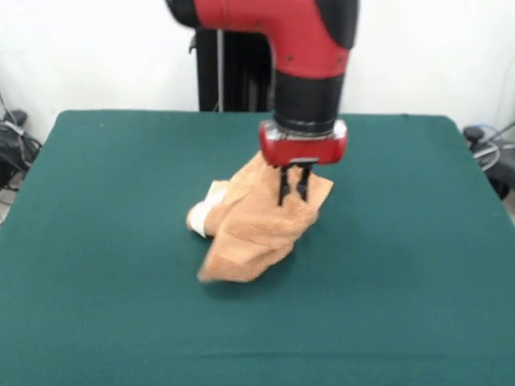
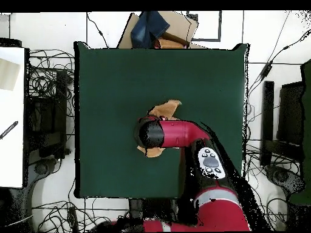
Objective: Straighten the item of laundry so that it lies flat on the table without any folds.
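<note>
The towel lies bunched in a crumpled heap near the middle of the table, well clear of all four edges, with a pale rolled bit, perhaps its label or underside, poking out at one side. In the front view its long axis runs on a slant, from a raised part beneath the arm down to a loose corner pointing toward the table's near edge; in the overhead view the heap shows on both sides of the arm's wrist. The gripper stands straight down over the raised part, its two dark fingers close together with their tips against the cloth; it seems pinched on a fold, though I cannot tell for sure. Judging from this, the next pull should run away from the heap's bulk. Nothing else sits on the green top to block a drag.
</note>
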Robot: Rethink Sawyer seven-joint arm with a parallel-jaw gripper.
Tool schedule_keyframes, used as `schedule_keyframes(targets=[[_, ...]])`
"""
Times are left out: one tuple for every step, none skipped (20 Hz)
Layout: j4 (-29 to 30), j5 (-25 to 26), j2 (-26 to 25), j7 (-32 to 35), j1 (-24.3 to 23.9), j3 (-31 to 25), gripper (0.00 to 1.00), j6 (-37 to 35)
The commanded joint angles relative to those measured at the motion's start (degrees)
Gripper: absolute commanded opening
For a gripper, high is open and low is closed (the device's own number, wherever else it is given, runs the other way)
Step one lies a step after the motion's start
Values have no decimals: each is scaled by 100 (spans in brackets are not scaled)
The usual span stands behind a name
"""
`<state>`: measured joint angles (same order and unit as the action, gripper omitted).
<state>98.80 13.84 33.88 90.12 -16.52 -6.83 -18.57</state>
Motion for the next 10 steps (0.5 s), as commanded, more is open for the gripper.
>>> schedule_keyframes(targets=[[644,-552,975,891,62,-423,0,-819],[751,-571,1043,790,-11,-466,0,-879],[861,-572,1077,757,-67,-488,0,-809],[972,-573,1112,723,-124,-509,0,-739],[1097,-566,1159,703,-197,-548,0,-662],[1349,-579,1294,672,-348,-621,0,-513],[1500,-596,1377,641,-443,-667,0,-436],[1690,-622,1506,593,-599,-762,0,-380],[1880,-649,1636,546,-755,-857,0,-324],[2079,-720,1821,473,-939,-979,0,-353]])
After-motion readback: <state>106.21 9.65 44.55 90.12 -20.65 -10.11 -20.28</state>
